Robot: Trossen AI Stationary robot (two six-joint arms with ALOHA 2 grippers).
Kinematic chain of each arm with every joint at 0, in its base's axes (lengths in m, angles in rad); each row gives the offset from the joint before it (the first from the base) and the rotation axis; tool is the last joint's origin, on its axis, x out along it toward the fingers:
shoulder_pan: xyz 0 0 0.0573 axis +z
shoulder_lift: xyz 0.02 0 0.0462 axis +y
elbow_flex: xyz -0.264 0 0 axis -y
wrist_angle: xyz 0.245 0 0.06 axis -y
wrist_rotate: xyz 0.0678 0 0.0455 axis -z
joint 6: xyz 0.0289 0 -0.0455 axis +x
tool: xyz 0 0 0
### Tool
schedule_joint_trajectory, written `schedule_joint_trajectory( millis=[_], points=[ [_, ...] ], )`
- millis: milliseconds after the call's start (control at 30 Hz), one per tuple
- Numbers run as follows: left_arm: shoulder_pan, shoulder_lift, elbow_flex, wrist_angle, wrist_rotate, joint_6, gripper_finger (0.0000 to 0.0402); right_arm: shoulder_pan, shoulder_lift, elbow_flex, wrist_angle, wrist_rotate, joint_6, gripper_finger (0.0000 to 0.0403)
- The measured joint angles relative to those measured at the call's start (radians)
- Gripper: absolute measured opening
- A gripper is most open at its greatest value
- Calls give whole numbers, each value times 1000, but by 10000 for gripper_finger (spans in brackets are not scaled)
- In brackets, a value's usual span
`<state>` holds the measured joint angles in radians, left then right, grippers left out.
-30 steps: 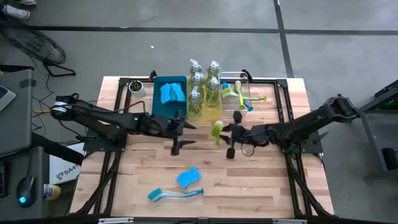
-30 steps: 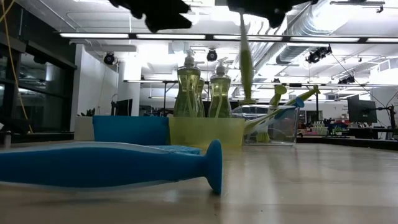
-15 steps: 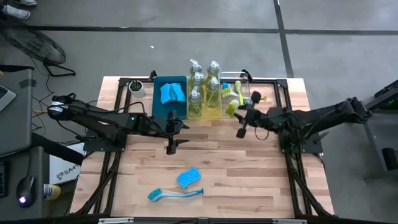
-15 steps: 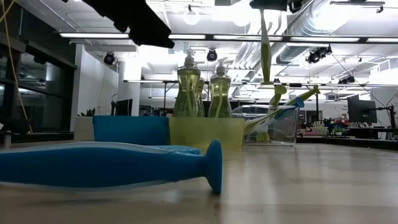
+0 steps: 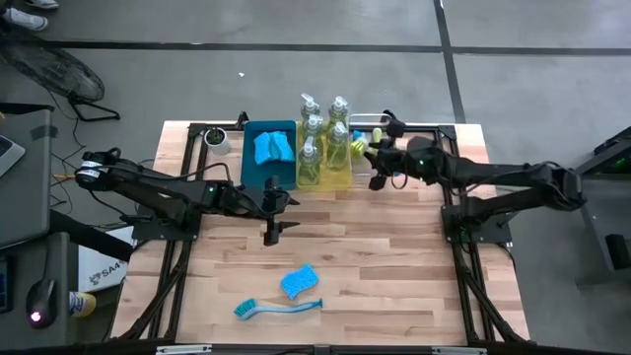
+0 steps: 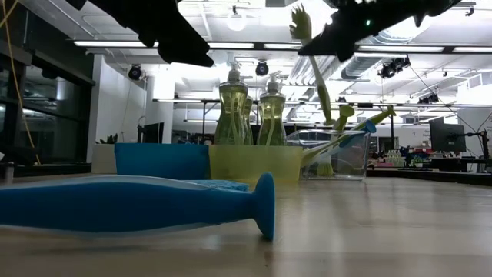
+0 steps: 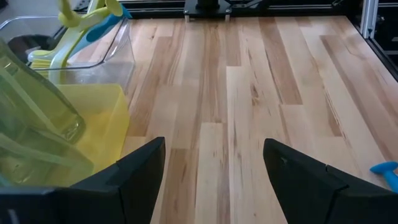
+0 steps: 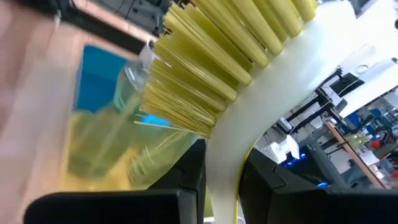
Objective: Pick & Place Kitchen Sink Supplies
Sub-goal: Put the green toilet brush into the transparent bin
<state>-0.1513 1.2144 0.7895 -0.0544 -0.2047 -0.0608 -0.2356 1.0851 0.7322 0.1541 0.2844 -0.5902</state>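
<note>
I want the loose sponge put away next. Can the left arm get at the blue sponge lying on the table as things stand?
Probably yes. The left pincer is open and holds nothing, and the blue sponge lies apart from the blue brush, with only bare table between pincer and sponge.

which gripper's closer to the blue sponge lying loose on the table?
Left. The left gripper hangs open above mid-table, on the bin side of the blue sponge. The right gripper is farther off, up by the clear bin, holding a yellow-green dish brush.

In the low view the blue dish brush [image 6: 131, 204] is blurred and cut off at the left edge.
</note>
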Motion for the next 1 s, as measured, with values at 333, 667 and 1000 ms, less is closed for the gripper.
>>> schedule_joint_trajectory(
  millis=[333,667,1000],
  points=[
    [0,0,0,-1,0,3,268,-165,56,0,-75,-223,-323,54],
    [0,0,0,-3,1,3,268,-260,127,0,-92,-373,-449,54],
    [0,0,0,-8,4,0,268,-315,205,0,-99,-399,-440,63]
  ],
)
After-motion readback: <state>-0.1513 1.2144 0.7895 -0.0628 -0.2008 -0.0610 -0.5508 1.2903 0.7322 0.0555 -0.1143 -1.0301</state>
